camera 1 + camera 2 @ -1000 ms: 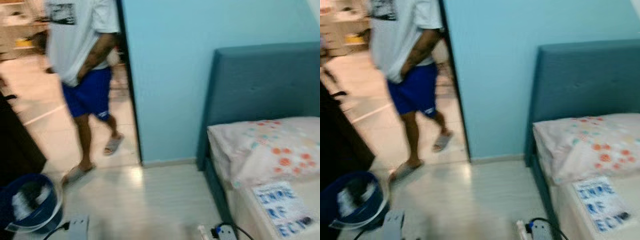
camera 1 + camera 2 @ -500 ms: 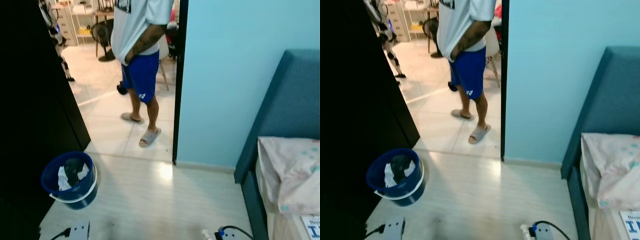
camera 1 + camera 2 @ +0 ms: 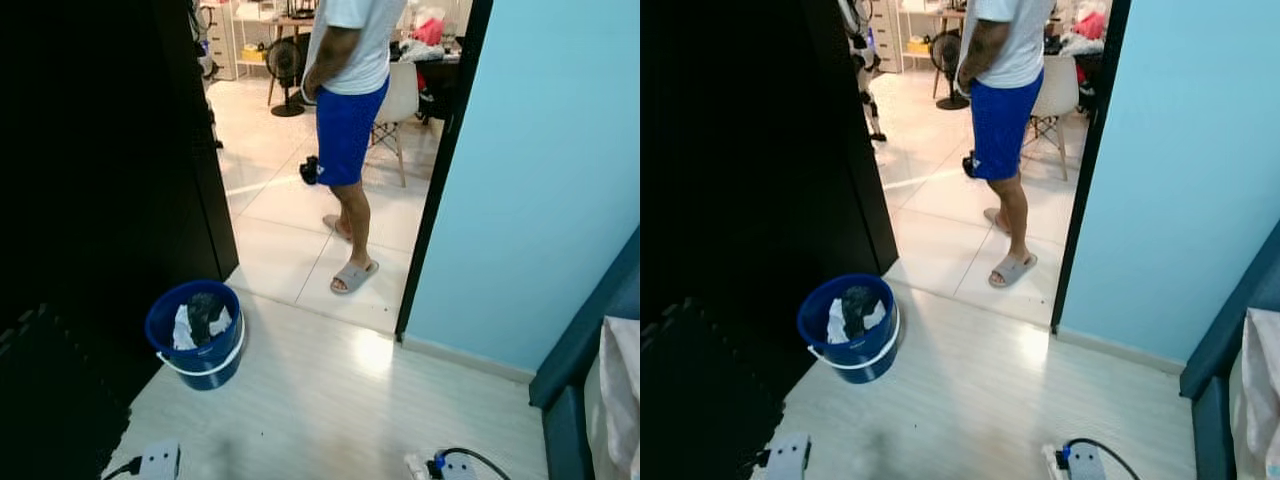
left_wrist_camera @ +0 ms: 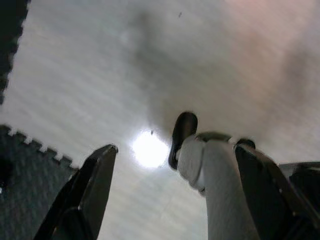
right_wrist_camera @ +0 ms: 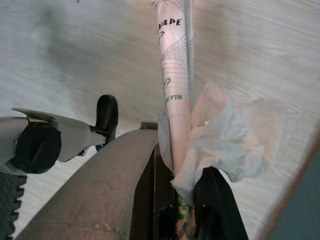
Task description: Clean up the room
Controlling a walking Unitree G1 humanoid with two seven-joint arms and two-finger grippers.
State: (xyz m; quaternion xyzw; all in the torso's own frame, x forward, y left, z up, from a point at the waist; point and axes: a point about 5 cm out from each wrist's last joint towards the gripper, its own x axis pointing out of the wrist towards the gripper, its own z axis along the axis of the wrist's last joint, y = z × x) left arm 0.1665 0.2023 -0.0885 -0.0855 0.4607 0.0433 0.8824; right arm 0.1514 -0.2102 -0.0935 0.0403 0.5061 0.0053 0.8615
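Carry-to-bin step, I'd say: right gripper (image 5: 175,200) is pinched on a crumpled tissue (image 5: 230,142) plus a printed paper tube (image 5: 175,75), held over the pale floor (image 3: 330,400). Blue bucket (image 3: 197,335), already holding rags, sits ahead-left by the dark wardrobe (image 3: 100,180). Next move likely: approach it, position over the rim, release. Left gripper (image 4: 172,165) spread wide, empty. Person (image 3: 350,110) stands in the doorway.
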